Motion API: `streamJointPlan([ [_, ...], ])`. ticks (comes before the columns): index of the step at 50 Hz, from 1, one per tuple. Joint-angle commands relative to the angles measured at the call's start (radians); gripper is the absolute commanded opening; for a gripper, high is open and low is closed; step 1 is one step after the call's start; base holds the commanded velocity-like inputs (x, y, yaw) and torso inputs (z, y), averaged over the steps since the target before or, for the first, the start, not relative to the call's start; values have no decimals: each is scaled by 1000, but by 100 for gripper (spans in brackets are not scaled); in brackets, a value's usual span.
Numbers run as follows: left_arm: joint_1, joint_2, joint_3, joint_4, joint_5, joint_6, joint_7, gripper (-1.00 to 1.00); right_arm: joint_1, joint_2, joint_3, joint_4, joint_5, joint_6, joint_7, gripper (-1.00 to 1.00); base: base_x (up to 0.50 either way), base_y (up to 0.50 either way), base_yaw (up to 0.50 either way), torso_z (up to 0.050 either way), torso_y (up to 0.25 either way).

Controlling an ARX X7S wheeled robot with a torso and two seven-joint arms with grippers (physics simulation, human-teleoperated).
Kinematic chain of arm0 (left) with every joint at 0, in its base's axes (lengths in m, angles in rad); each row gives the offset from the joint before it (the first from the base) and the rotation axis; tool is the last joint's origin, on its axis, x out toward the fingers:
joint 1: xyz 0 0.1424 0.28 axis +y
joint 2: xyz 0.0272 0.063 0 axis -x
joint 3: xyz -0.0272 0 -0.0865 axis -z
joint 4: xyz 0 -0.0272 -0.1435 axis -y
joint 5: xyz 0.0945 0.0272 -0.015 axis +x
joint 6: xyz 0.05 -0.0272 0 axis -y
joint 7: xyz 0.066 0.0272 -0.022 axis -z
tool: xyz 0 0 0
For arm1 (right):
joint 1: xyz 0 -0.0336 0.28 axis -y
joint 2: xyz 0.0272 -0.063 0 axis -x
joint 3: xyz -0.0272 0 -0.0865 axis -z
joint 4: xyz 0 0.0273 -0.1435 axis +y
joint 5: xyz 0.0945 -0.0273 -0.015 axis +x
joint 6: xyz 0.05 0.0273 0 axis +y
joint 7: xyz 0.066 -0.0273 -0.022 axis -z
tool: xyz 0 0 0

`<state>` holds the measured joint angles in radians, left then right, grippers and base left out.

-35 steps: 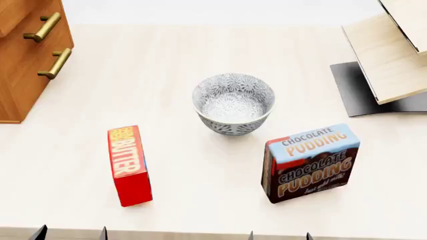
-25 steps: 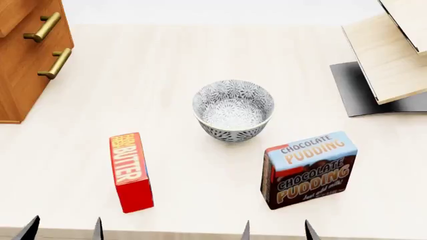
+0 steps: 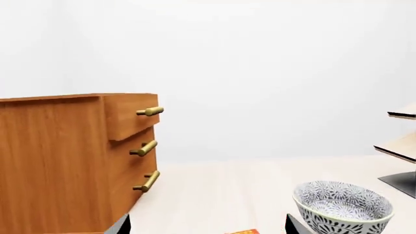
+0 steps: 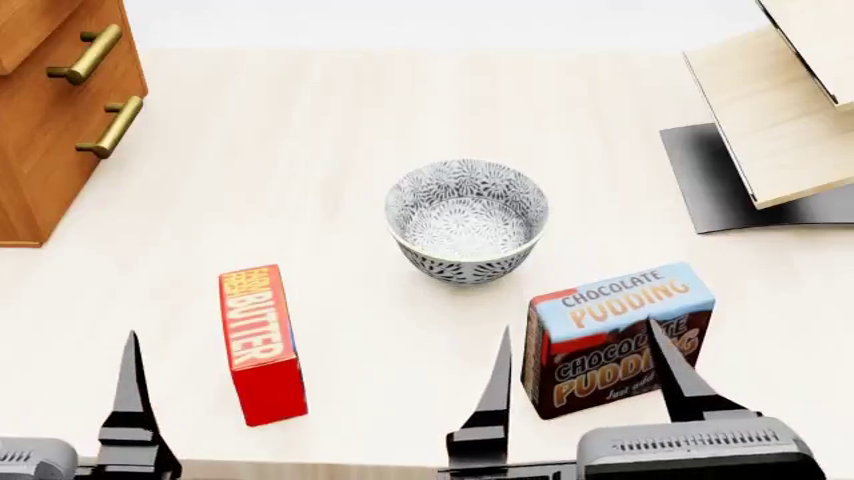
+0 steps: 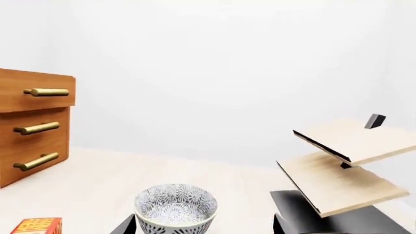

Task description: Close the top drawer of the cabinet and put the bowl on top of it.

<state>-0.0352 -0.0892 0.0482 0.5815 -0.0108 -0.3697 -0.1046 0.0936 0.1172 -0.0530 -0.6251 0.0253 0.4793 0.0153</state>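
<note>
Both grippers have risen into the bottom of the head view since half a second ago, when only their tips showed; the bowl, butter and pudding have not shifted. In that view the right gripper (image 4: 581,375) has its fingers (image 4: 497,385) spread wide apart, holding nothing, in front of the chocolate pudding box (image 4: 617,332). Of the left gripper (image 4: 131,400) only one finger shows at lower left, so I cannot tell its state here. The bowl (image 4: 467,220) sits upright at the centre of the worktop (image 4: 334,130), the red butter box (image 4: 260,343) to its lower left, the cabinet (image 4: 54,120) at upper left.

In the left wrist view the top drawer (image 3: 133,116) juts out past the two below it; both finger tips sit far apart at the bottom edge, empty.

In the right wrist view the bowl (image 5: 175,208) lies between the spread tips, the pale shelf (image 5: 344,165) at right.
</note>
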Motion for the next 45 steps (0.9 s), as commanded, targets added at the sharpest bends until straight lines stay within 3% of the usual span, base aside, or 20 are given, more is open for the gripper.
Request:
streamJointPlan([
  [1, -11, -19, 13, 81, -6, -53, -21, 100, 14, 13, 5, -68, 22, 55, 10, 100, 0, 0, 0, 0, 0],
  [45, 7, -64, 29, 107, -49, -37, -71, 100, 10, 38, -37, -43, 59, -2, 48, 100, 0, 478, 0, 0, 0],
])
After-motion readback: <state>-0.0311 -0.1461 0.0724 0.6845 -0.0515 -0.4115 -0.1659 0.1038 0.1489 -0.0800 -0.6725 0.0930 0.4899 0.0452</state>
